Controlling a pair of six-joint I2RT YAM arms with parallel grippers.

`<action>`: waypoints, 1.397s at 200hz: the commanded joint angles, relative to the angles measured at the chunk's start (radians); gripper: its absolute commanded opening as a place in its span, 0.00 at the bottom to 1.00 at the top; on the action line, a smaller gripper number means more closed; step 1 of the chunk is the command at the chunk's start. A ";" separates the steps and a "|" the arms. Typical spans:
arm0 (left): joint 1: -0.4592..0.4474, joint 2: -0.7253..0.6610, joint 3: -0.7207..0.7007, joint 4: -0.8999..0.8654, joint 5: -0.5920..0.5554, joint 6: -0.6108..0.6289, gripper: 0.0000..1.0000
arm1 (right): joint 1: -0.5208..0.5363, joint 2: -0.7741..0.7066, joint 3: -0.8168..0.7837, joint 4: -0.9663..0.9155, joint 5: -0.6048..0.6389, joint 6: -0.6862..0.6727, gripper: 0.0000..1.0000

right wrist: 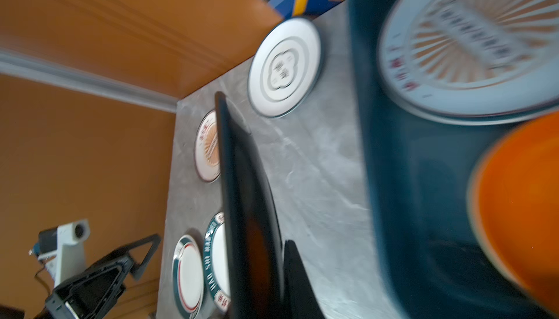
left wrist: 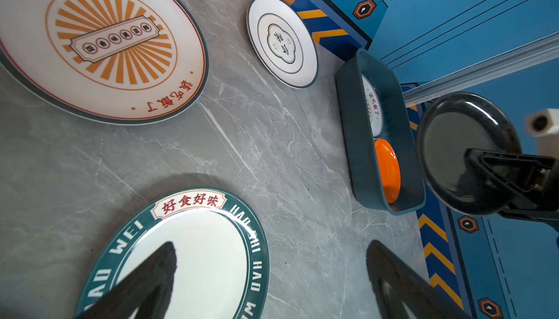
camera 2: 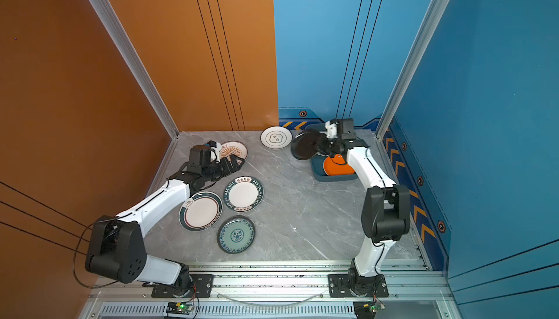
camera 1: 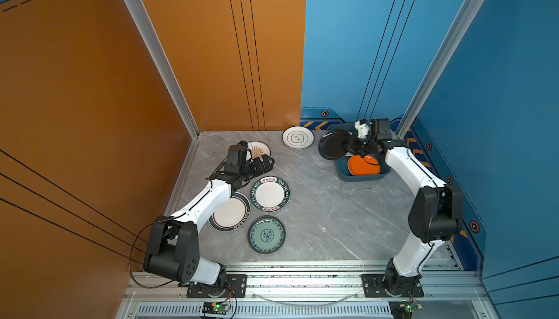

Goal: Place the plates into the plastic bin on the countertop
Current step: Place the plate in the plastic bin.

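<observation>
My right gripper [camera 1: 352, 146] [right wrist: 272, 251] is shut on the rim of a black plate [camera 1: 332, 148] [camera 2: 305, 144] [left wrist: 462, 151], holding it tilted in the air over the plastic bin's [camera 1: 341, 175] [left wrist: 354, 127] left edge. In the bin lie an orange plate [camera 1: 363, 166] [right wrist: 520, 199] and a sunburst plate [right wrist: 472, 45]. My left gripper [camera 1: 269, 163] [left wrist: 272, 245] hangs open and empty above the countertop [camera 1: 332, 217], between another sunburst plate [left wrist: 106, 39] and a green-rimmed lettered plate [camera 1: 270, 193] [left wrist: 196, 257].
More plates lie on the countertop: a small white one [camera 1: 298, 137] at the back, a dark-rimmed one [camera 1: 230, 213] partly under my left arm, and a teal floral one [camera 1: 266, 235] near the front. Orange and blue walls enclose the back and sides.
</observation>
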 commanded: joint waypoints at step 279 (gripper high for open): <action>0.165 -0.032 -0.038 -0.021 0.089 0.064 0.98 | -0.261 0.135 -0.120 -0.133 0.225 -0.124 0.31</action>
